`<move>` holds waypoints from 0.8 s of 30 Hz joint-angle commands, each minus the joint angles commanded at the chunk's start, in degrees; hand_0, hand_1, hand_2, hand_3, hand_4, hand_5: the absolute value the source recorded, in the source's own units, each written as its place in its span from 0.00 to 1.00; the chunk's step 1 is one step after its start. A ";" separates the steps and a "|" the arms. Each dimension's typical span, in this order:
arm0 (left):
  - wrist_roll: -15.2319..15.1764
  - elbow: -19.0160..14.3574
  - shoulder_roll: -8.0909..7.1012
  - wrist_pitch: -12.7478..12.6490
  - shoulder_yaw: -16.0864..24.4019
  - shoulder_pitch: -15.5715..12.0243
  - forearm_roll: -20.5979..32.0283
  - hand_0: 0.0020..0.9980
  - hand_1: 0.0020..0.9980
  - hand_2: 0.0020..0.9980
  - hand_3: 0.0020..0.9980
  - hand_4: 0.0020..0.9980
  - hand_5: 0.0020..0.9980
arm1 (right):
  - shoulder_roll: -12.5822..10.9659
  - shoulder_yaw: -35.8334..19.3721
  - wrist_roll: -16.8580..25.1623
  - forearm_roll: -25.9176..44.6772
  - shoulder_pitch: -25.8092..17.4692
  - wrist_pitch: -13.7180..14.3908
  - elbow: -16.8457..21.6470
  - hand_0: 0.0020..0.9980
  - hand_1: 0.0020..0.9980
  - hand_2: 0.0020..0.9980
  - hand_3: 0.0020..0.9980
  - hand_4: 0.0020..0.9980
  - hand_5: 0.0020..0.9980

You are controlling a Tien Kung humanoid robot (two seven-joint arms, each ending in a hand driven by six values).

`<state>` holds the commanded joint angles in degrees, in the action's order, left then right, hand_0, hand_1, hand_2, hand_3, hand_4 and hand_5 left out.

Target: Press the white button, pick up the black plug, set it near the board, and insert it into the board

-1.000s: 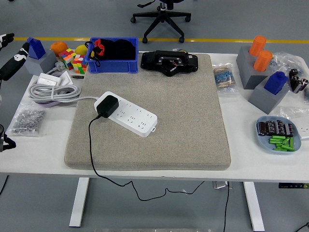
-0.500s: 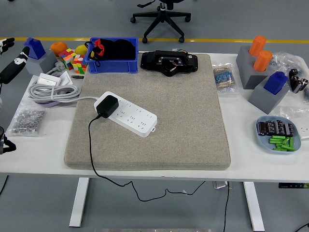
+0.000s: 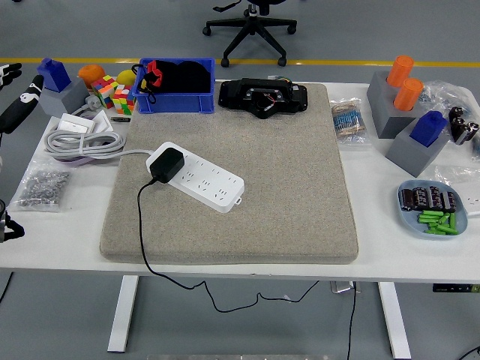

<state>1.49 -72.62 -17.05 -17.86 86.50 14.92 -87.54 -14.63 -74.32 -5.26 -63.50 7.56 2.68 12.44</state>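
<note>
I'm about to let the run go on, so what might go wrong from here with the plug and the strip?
The plug already sits on the strip; it may not be fully seated, which this view cannot show. Its cord trails over the table's front edge and may snag. The left hand at the far left edge must pass the coiled cable to reach in.

The left hand (image 3: 16, 101) hangs at the far left edge, raised above the table.

A black plug (image 3: 166, 164) sits plugged into the white rectangular power strip (image 3: 198, 177) on the grey felt mat (image 3: 285, 172); the left hand (image 3: 16, 105) hovers at the white table (image 3: 225, 259)'s left edge.
</note>
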 joint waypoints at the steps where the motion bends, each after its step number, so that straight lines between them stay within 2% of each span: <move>1: 0.05 -0.03 0.03 0.03 0.10 -0.04 -0.03 0.96 0.89 0.82 0.80 0.78 0.61 | 0.03 -0.06 0.00 -0.03 -0.04 0.01 0.02 0.61 0.58 0.58 0.58 0.65 0.40; 14: 0.16 -0.65 0.44 0.43 0.78 -1.17 0.31 0.96 0.89 0.82 0.80 0.78 0.62 | 0.30 -1.31 -0.20 -0.62 -0.41 -0.06 -0.02 0.61 0.58 0.58 0.58 0.65 0.40; 24: -1.67 -1.36 0.65 0.77 1.30 -1.85 1.36 0.96 0.89 0.82 0.79 0.78 0.61 | 0.77 -1.53 -0.68 -1.01 -0.63 -0.39 -0.06 0.62 0.58 0.58 0.58 0.65 0.40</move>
<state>-0.18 -73.98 -16.40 -17.08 87.79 13.06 -86.18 -13.86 -75.85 -5.94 -64.51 6.93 2.29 12.38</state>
